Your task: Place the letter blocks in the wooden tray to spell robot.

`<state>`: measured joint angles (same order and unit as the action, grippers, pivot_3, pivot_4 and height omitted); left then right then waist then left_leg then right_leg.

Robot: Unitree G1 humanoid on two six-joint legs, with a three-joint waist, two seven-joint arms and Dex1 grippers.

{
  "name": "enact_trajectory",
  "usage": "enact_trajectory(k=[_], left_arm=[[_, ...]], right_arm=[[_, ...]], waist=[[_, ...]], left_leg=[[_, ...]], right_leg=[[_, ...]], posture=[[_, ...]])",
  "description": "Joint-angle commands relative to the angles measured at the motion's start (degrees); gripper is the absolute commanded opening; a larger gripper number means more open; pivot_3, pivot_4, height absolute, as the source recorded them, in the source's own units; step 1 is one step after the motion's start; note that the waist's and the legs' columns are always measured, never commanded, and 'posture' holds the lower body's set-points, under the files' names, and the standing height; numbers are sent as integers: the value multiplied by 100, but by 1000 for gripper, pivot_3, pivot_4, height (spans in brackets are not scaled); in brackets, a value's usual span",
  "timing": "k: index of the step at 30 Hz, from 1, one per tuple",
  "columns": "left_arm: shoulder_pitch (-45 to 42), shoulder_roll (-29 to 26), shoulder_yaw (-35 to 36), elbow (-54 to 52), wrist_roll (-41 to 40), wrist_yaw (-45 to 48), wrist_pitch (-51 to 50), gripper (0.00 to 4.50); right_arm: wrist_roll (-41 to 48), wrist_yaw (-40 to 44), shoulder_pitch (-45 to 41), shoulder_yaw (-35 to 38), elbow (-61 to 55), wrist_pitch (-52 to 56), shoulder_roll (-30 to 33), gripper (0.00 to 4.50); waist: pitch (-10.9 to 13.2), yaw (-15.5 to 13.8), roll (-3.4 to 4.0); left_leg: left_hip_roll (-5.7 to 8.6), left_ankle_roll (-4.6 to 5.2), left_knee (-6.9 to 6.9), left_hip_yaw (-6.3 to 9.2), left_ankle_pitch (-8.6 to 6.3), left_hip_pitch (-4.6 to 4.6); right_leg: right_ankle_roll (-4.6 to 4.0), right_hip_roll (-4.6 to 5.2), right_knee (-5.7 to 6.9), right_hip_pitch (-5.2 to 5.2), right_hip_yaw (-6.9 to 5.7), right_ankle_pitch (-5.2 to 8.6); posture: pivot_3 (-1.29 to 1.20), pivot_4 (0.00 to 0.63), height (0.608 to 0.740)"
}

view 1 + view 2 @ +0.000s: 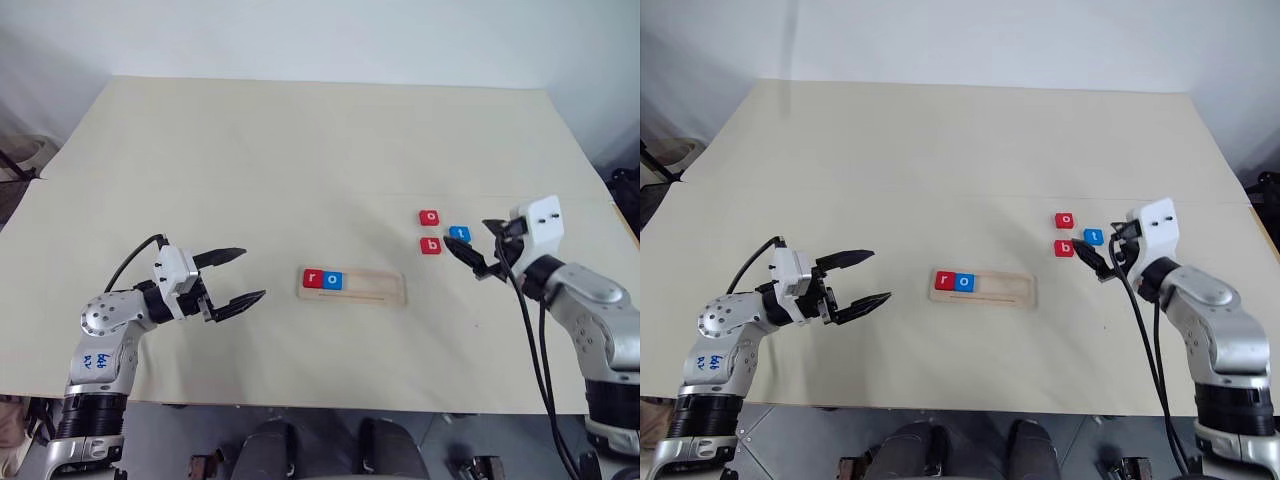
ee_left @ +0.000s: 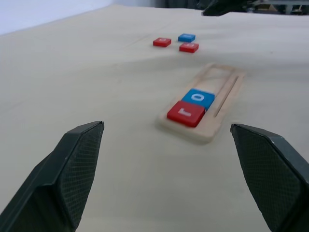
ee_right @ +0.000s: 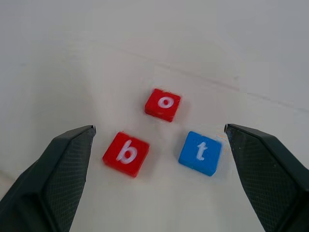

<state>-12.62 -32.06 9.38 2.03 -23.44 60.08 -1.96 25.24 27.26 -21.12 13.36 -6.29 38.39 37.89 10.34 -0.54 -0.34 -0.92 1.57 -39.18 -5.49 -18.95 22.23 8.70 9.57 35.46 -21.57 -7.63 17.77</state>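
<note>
Both hands stand open and empty over the pale desk in the left eye view: the left hand hovers at the near left with its two black fingers spread and aimed toward the wooden tray, well apart from it, while the right hand reaches in from the right, its fingers spread just beside the loose blocks; whether a fingertip touches the blue t block cannot be told. The tray lies near the middle of the desk, with the red r block at its left end and the blue o block touching it on the right; the rest of the tray is bare wood. To the right and a little farther lie the red o block, the red b block nearer than it, and the t block right of them, all three close but apart. The right eye view gives the same layout, the right hand's dark fingers partly merging with the cable behind them. From the left wrist, the left hand's fingers are cut off at the lower edge and frame the tray with r and o at its close end; the three loose blocks beyond are small and their letters hard to read, and a dark shape at the far edge is cut off. From the right wrist, the right hand's fingers flank the b, o and t blocks, all letters clear.
</note>
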Motion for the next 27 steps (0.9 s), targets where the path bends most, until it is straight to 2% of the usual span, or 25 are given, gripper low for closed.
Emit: enact_trajectory(k=[1,11,27], left_arm=[[96,-20,16,-399,-185,-103,-192,4457],[-16,23,-82,-527,-199,-178,-314,4457],[-207,141,-199,-497,-154,-239,-209,4457]], right_arm=[[19,-74,-155,59,-129,291,69,4500],[100,-111,-139,131,-674,1115,89,4500],[-155,-232,-132,260,-493,1081,98,4500]], waist=[[0,3,0],[0,54,0],[0,58,0]], left_leg=[[0,0,0,-1,0,1],[0,0,1,-2,0,2],[1,0,1,-4,0,2]], right_leg=[[0,0,-1,0,0,0],[0,-2,-3,-1,1,0],[0,-2,-4,-1,1,0]], posture=[[0,150,740],[0,150,740],[0,150,740]])
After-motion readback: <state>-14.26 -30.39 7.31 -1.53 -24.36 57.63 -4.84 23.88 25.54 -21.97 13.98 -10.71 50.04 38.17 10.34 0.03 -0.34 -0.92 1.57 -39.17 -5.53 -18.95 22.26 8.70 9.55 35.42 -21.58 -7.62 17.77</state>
